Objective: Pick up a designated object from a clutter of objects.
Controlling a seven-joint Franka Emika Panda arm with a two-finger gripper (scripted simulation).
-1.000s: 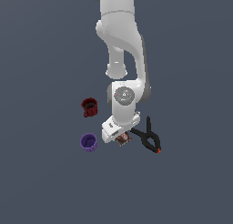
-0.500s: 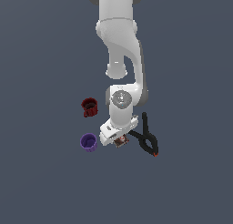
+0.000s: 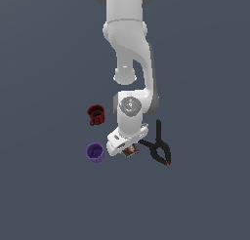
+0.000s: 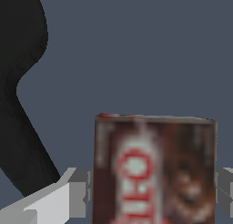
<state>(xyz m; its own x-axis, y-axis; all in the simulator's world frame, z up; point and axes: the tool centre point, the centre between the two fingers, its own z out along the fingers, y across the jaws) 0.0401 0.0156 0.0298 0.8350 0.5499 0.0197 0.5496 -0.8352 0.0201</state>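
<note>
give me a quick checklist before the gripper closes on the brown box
1. Brown box between the fingers: ok, the wrist view shows one finger on each side of it.
2. Fingers touching the box: cannot tell, a thin gap seems to remain on both sides.
3. Gripper down at the box: ok in the exterior view, though the hand hides most of the box.
4. Black spring clamp out of the way: cannot tell, it lies very close on the exterior view's right.
5. Dark red mug and purple cup apart from the gripper: ok, both sit off to the exterior view's left.
</note>
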